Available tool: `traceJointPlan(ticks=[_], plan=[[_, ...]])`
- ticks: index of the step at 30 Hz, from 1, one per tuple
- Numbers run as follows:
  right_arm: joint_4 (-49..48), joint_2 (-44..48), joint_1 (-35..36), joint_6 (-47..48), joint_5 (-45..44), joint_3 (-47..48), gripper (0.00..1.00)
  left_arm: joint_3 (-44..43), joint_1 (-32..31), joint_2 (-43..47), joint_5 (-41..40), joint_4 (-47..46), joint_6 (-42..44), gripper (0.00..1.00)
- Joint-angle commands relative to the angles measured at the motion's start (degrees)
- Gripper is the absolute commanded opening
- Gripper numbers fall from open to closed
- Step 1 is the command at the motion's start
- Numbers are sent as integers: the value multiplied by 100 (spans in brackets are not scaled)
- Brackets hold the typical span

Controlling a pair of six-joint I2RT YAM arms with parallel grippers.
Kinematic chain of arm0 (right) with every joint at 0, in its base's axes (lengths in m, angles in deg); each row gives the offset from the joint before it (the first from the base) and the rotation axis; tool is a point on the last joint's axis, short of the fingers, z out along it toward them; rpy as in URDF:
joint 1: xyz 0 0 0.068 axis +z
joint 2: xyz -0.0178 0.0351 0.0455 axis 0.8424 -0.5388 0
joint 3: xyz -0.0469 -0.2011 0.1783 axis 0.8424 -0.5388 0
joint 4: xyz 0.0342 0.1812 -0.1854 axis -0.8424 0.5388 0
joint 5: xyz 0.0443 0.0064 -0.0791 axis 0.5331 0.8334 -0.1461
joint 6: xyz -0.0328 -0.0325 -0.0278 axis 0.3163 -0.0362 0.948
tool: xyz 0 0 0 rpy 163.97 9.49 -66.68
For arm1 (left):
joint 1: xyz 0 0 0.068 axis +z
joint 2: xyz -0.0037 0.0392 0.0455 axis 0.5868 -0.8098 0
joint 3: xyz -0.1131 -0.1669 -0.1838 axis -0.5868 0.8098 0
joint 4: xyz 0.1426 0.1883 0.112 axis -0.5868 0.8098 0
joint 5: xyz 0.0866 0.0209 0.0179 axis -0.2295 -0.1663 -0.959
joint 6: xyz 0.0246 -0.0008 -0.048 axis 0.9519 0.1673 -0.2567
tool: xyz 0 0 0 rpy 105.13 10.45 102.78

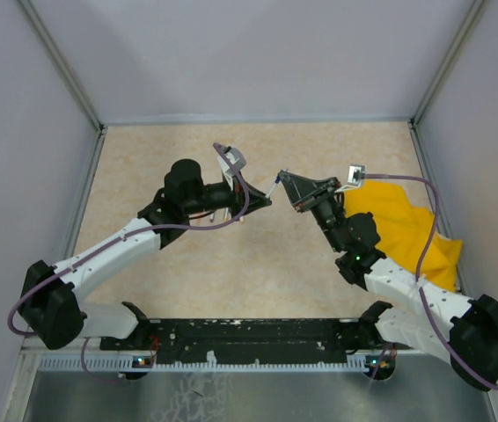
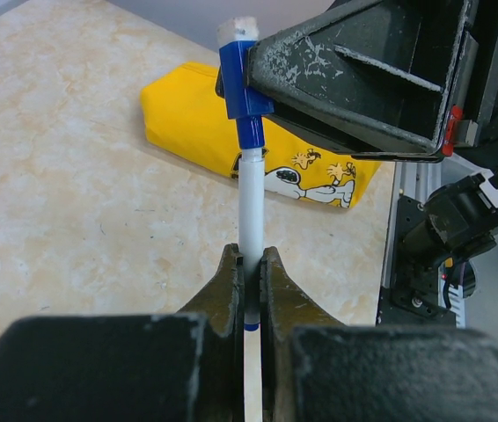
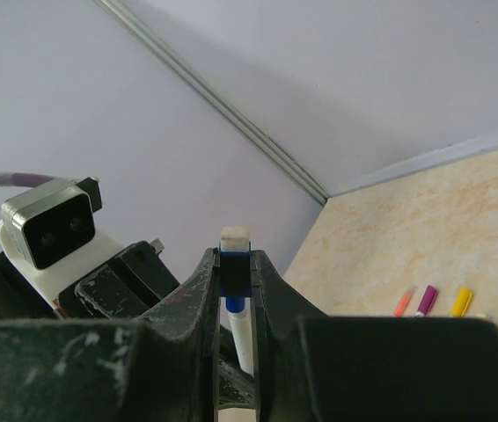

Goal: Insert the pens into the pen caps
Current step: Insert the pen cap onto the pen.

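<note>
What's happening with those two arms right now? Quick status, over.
Left end effector shut on white pen. Right end effector shut on blue cap. Pen meets cap in mid-air. Nothing blocking.

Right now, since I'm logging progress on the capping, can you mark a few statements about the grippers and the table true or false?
1. The left gripper is shut on a white pen. True.
2. The right gripper holds a purple cap. False: it grips a blue cap.
3. The pen's end meets the blue cap. True.
4. The yellow pouch hangs from the left gripper. False: it lies on the table.
5. Three small coloured pieces lie on the table. True.
</note>
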Motion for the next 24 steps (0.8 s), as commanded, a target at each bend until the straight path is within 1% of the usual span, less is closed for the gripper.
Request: traceJointPlan(ticks=[1, 3, 8, 14, 20, 24], plan=[[-143, 11, 7, 229, 222, -55, 0, 19, -27, 93, -1, -193, 0, 0], [-188, -20, 7, 213, 330, -128, 0, 36, -27, 106, -8, -213, -35, 0], [-778, -226, 150, 312, 370, -521, 0, 70, -22, 139, -20, -261, -72, 0], [-1074, -534, 646, 709, 82, -701, 0, 107, -24, 173, -69, -322, -110, 0], [-1604, -930, 871, 535, -100, -938, 0, 146, -18, 222, -122, -348, -107, 0], [-1596, -1030, 902, 540, -161, -1029, 0, 185, -20, 284, -196, -376, -107, 0]])
